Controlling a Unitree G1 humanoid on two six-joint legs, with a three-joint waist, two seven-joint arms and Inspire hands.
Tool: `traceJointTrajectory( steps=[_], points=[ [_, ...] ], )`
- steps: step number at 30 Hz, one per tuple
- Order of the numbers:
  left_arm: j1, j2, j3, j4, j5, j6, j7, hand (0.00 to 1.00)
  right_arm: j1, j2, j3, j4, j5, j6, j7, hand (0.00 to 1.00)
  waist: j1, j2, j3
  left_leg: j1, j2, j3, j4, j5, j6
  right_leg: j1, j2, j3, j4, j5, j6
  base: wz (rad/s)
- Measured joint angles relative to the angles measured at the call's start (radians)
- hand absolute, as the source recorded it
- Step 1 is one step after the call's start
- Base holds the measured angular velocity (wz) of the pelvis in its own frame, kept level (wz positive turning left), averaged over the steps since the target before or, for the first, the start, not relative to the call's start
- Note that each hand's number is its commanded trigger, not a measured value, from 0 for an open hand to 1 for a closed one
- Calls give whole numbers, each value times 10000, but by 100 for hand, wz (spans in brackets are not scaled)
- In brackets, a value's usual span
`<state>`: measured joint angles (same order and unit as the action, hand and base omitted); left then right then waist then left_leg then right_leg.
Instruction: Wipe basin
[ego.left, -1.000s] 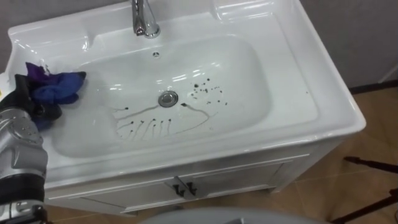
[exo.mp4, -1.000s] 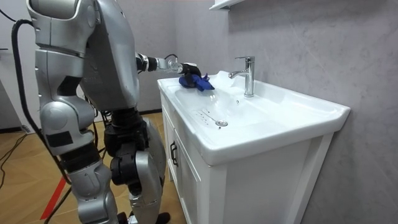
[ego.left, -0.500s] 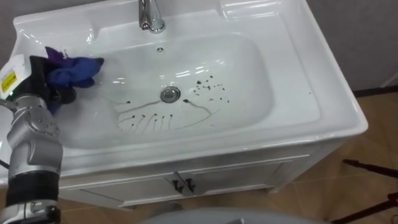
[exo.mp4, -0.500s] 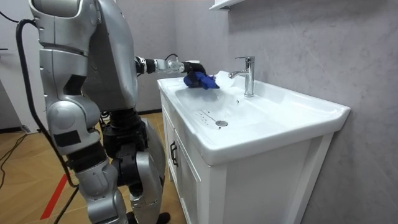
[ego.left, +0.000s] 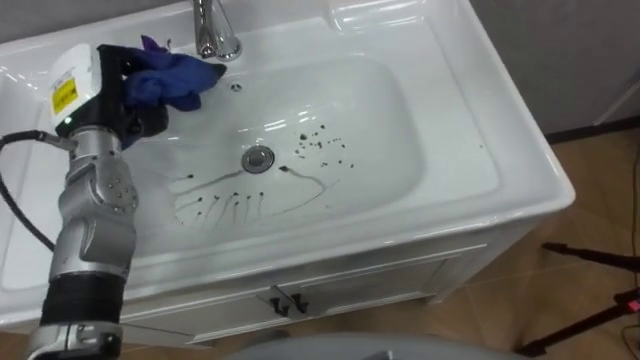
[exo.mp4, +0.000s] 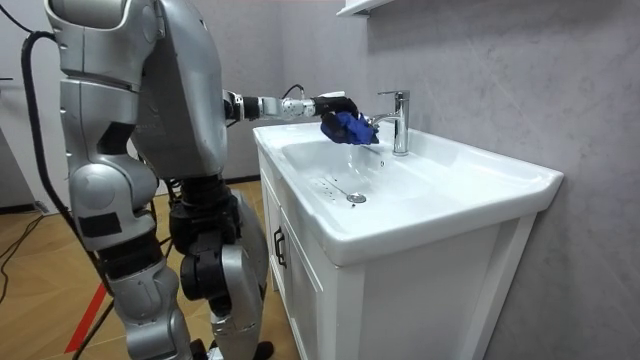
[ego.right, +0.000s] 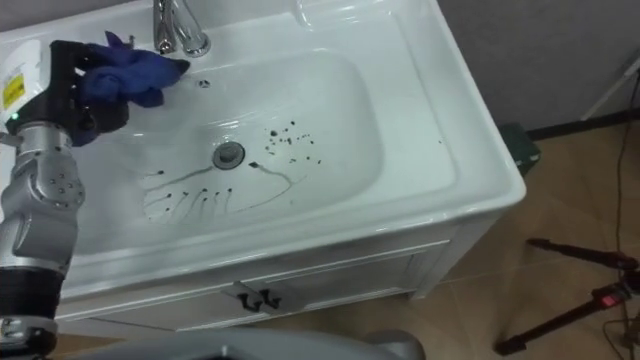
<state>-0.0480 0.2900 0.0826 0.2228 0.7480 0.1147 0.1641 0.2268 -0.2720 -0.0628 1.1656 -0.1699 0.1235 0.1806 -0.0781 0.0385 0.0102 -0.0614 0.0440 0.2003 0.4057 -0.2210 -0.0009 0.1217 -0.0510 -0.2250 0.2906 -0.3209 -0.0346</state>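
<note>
The left hand, clamped on the cloth beside the tap, hangs over the basin, whose stains lie nearer the robot and rightward.

No word or number can be read here. The only sign is a small yellow label on the white tag at the back of the left hand; it carries dark print, too small to make out
</note>
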Motion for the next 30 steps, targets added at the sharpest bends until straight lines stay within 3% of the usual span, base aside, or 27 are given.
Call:
traceJointTrajectory(
  steps=[7, 12, 18, 30],
  points=[
    [250, -52, -337, 1343, 342, 33, -408, 100, -74, 138, 15, 7, -326, 0, 116, 0, -35, -5, -26, 49, 89, 172, 12, -1, -1, 3, 49, 84, 21, 19, -33, -4],
    [586, -48, -334, 1513, 1061, 124, -596, 100, -90, 139, -11, -54, -349, 23, 124, 0, 16, -7, -25, 59, 135, 187, -2, -9, -15, -11, 105, 145, 17, 35, -61, -1],
    [585, -53, -333, 2887, 1297, 642, -1199, 100, -211, 151, -20, 15, -407, 330, 195, 0, -47, 36, -53, 103, 136, 193, -67, -8, -19, -14, 102, 108, 35, 34, -64, -1],
    [141, -46, -125, 3959, 2078, 704, -1681, 100, -333, 107, -99, -120, -766, 831, 136, 0, 3, 60, -94, 485, 165, 504, -335, 49, -114, -96, 78, 489, 340, -49, -152, -12]
  ],
)
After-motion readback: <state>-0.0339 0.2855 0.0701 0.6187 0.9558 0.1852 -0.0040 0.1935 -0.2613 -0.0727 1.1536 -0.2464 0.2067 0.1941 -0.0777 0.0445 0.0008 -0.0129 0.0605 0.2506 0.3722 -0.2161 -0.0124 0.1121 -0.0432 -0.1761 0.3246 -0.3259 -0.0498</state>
